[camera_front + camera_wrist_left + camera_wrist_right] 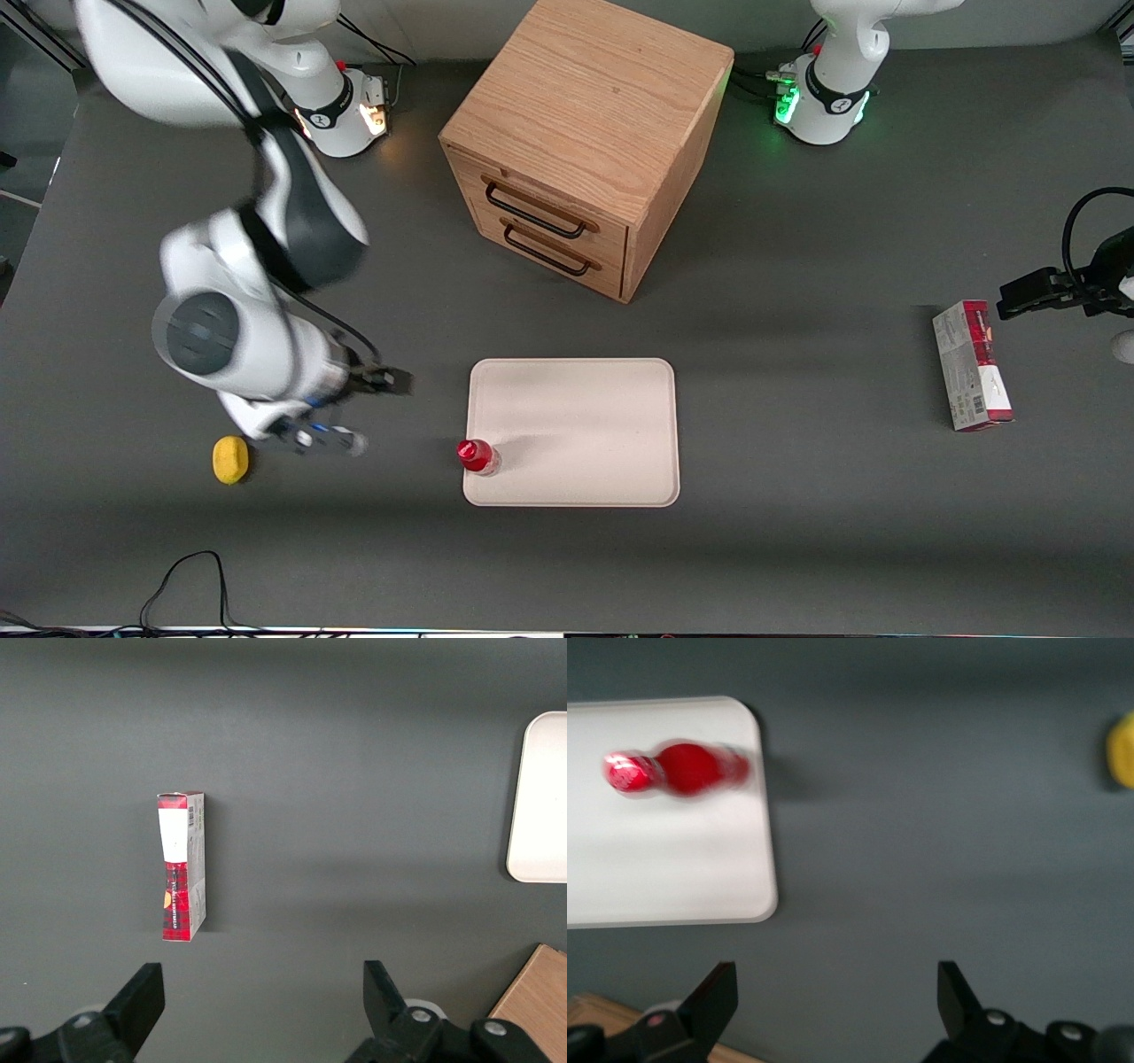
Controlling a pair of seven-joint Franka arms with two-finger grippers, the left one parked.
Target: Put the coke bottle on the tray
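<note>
Front view shows the coke bottle (477,455) standing upright on the tray (585,416), just inside the edge nearest the working arm. The end effector (359,409) hangs over the desk (797,549) between the lemon (230,459) and tray, fingers apart and empty. The bottle looks light, stiff, smooth and easily toppled; gripping its body below the cap seems safest.

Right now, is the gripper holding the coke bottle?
No, the gripper is open above the table, apart from the coke bottle standing on the tray.
</note>
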